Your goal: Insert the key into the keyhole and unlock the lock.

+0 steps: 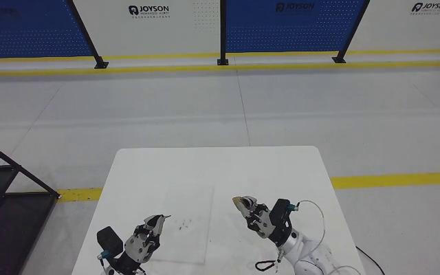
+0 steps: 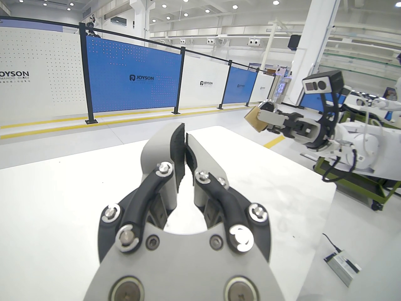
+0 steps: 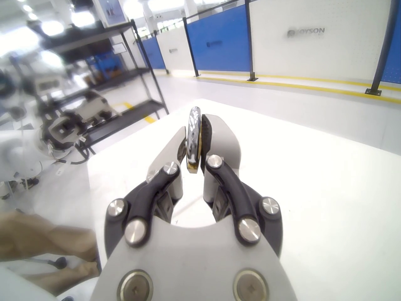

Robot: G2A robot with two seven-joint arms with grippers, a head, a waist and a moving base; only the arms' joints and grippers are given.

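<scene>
One white table (image 1: 206, 165). Two grippers above the table: left gripper (image 2: 185, 144) with pads pressed together, right gripper (image 3: 193, 145) clamped on one brass padlock (image 2: 254, 119). Key count: one.

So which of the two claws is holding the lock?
The right gripper: it is clamped on the brass lock, held up off the table. The left gripper is pinched shut with no lock in it.
</scene>
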